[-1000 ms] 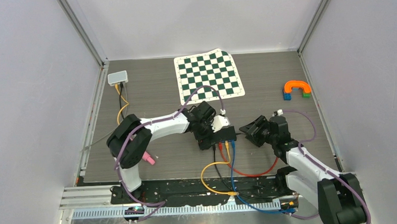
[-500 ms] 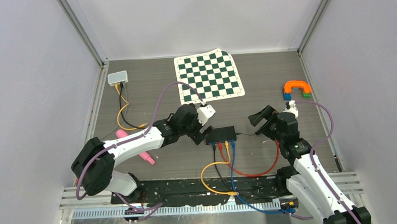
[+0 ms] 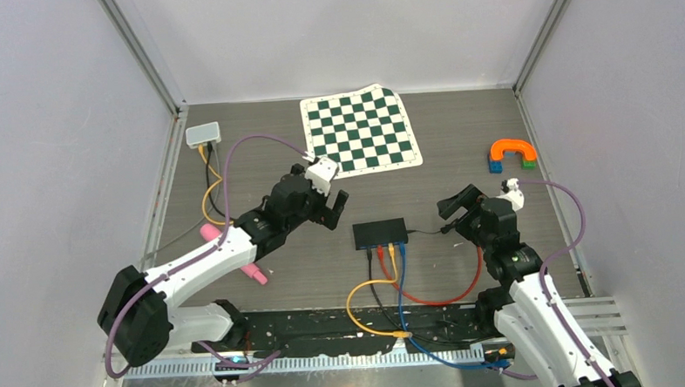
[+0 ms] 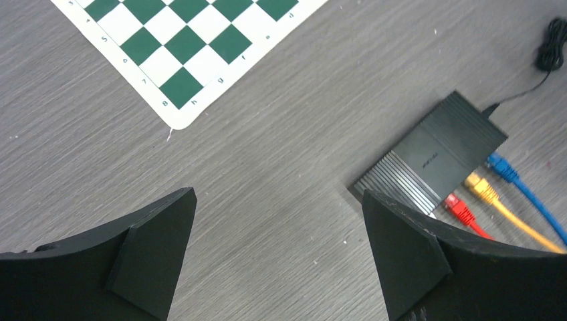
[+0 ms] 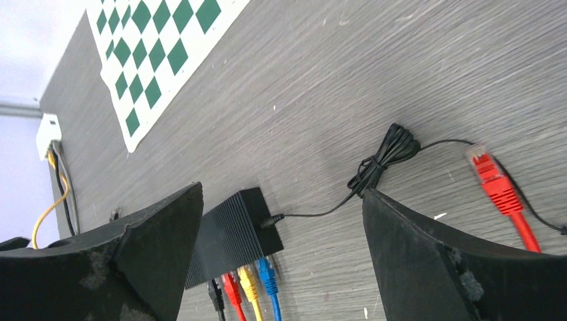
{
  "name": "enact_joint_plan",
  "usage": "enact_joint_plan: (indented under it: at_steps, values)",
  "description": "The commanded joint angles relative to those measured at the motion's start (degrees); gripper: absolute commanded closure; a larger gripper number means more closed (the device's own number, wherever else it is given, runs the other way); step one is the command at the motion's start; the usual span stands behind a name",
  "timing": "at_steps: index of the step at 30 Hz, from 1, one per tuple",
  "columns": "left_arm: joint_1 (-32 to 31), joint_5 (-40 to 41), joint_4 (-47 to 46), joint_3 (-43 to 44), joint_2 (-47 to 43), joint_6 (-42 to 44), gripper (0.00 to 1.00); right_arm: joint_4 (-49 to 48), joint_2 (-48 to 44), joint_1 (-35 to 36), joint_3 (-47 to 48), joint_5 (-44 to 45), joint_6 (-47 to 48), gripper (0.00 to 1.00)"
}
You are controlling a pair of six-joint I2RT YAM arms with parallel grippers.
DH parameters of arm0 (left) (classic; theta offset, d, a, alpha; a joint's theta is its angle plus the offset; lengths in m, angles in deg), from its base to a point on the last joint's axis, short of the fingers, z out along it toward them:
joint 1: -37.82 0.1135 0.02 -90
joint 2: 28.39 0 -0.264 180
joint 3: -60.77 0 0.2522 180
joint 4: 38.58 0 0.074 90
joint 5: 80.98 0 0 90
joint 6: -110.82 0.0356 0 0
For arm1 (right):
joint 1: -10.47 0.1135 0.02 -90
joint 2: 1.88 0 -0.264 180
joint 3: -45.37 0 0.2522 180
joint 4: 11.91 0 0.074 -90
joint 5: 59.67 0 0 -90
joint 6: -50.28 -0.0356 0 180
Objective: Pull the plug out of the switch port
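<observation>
From above: has drawn the left arm [image 3: 211, 256] back off the switch [image 3: 380, 233], jaws wide apart; has spread the jaws of the right arm [image 3: 502, 230], narrower a second ago. Left wrist: jaws apart, empty, over the desk [image 4: 281, 147]; three coloured plugs [image 4: 483, 189] seated in the switch. Right wrist: jaws apart, empty; loose red plug [image 5: 491, 177] lying on the desk, well clear of the switch. Looks pulled and dropped; likely done.

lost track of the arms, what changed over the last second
The left tool came off the switch and swung back left toward the chessboard; the right tool drew away to the right. Both stand open and empty. The switch and its black, red, yellow and blue plugs stayed as they were.
</observation>
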Motion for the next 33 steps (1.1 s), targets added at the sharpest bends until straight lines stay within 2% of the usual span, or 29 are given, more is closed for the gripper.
enact_joint_plan:
  at_steps: [1, 5, 8, 13, 18, 24, 33]
  values:
    - [1.1, -2.53, 1.22, 5.18, 5.26, -0.24, 0.02, -2.83, -4.8, 0.16, -2.73, 5.52, -5.63, 0.04]
    - [1.08, -9.63, 7.01, 9.42, 11.35, 6.03, 0.08, -3.64, -5.22, 0.23, -4.28, 5.16, -9.61, 0.04]
    - [1.04, -14.72, 6.71, 9.03, 13.21, 10.72, 0.06, -3.69, -1.45, 0.16, -3.75, 2.41, -10.36, 0.02]
    - [0.99, -20.64, 9.38, 10.3, 16.05, 17.45, 0.05, -6.82, 5.84, 0.25, -3.74, -9.01, -10.19, 0.01]
    - [0.46, -25.88, 14.05, 15.05, 21.44, 21.52, 0.0, -12.34, 9.5, 0.35, -6.56, -13.3, -10.64, 0.0]
    - [-2.61, -23.73, 18.95, 21.28, 28.6, 22.51, 0.0, -10.45, 9.44, 0.33, -6.33, -12.1, -9.05, 0.0]
    - [-4.36, -23.36, 27.38, 27.95, 35.21, 24.19, 0.01, -12.9, 11.75, 0.33, -7.64, -14.01, -9.2, 0.0]
